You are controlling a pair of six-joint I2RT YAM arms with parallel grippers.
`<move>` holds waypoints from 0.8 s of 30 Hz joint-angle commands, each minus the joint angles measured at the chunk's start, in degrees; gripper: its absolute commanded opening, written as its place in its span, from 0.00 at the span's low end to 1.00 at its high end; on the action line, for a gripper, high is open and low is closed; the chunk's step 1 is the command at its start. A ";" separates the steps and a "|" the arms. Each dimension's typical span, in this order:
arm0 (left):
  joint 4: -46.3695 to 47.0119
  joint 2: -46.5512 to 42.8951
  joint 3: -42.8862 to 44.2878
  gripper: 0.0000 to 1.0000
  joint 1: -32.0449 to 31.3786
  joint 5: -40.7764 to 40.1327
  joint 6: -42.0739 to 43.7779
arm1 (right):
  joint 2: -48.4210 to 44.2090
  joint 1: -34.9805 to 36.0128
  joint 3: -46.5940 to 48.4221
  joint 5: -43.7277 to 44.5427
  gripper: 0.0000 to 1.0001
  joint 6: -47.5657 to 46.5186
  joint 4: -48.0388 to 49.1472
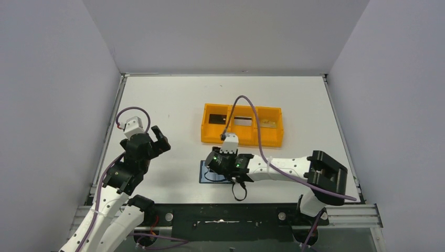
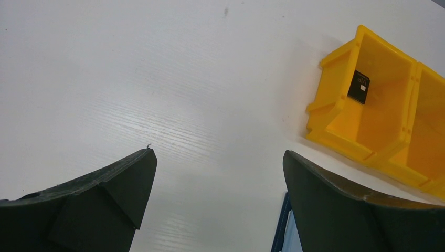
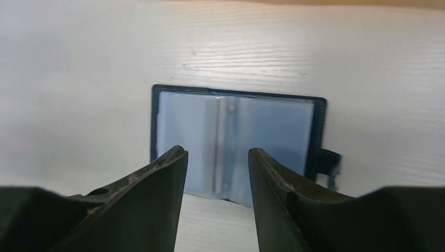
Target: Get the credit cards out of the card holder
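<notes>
The card holder (image 3: pixel 236 139) lies open flat on the table, navy with pale blue sleeves and a small dark tab (image 3: pixel 329 160) on its right side. I cannot tell whether any sleeve holds a card. My right gripper (image 3: pixel 216 152) hovers just over its near edge, open, with nothing between the fingers. From above, the card holder (image 1: pixel 206 173) is half hidden under that gripper (image 1: pixel 223 164). Credit cards lie in the orange tray: a black one (image 1: pixel 216 118), one in the middle (image 1: pixel 242 121) and a pale one (image 1: pixel 269 124). My left gripper (image 1: pixel 156 139) is wide open and holds nothing.
The orange three-compartment tray (image 1: pixel 203 126) stands just behind the card holder. In the left wrist view the tray (image 2: pixel 336 105) with its black card (image 2: pixel 359 86) is at upper right, and an edge of the card holder (image 2: pixel 286 226) shows by the right finger. Walls enclose the table.
</notes>
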 commanded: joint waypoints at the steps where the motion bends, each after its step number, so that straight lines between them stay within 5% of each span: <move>1: 2.01 -0.86 0.46 0.93 0.24 -0.06 0.43 | 7.65 1.68 8.59 0.31 0.48 -4.36 -0.72; 18: 1.93 -0.79 0.50 0.93 0.24 -0.10 0.46 | 15.74 1.80 11.55 -4.19 0.54 -6.89 -0.66; 24: 2.39 -0.18 0.28 0.93 0.22 1.09 0.62 | 15.98 1.74 10.67 -4.28 0.42 -6.40 0.03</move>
